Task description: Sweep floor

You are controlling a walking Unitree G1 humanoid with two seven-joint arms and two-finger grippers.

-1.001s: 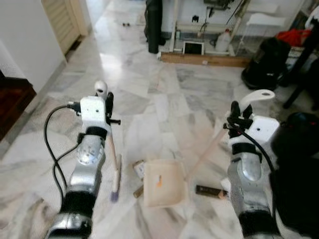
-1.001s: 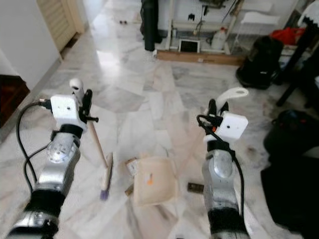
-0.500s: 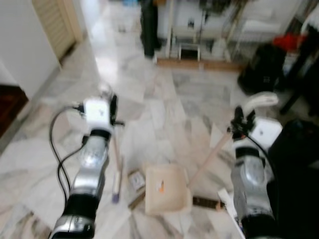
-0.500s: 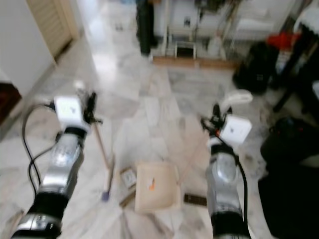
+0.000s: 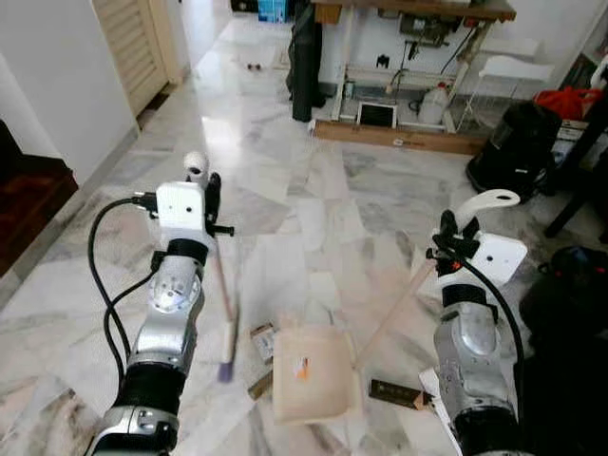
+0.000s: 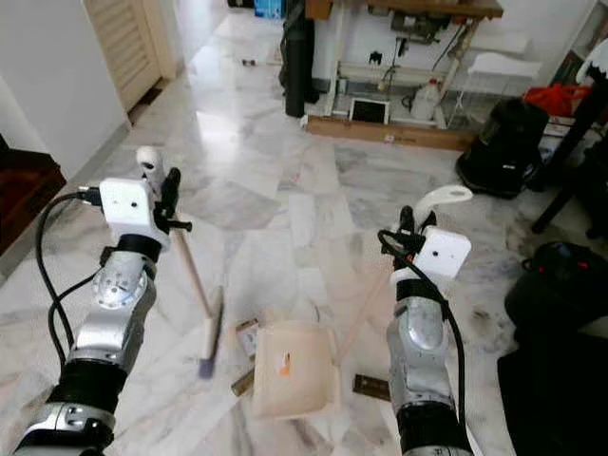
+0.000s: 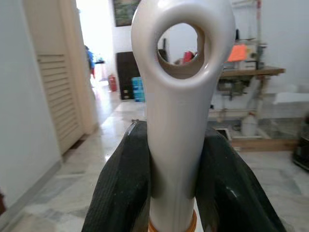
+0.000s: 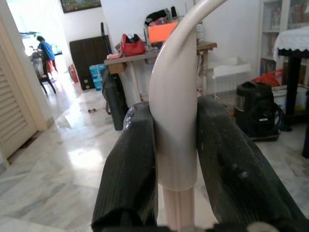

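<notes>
On pale marble floor point(image 5: 285, 190), your left gripper point(image 7: 175, 193) pinches the cream-handled brush point(image 5: 226, 332); right gripper point(image 8: 176, 188) clamps the beige dustpan point(image 5: 309, 372)'s handle: sweep the brown scraps point(image 5: 260, 385) low toward its lip.

Floor point(image 5: 313, 209): glossy veined marble. Broom handle point(image 7: 179, 121): smooth glossy white plastic. Dustpan point(image 5: 309, 372): matt cream plastic. Fingers point(image 8: 129, 169): matt black rubber. Arms point(image 5: 171, 313): brushed silver metal.

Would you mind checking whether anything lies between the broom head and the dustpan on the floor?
Yes. A small box-like scrap and a brown piece lie on the marble between the broom head and the dustpan, beside the pan's left edge. Those look like the litter to sweep in; nothing else blocks the way.
</notes>
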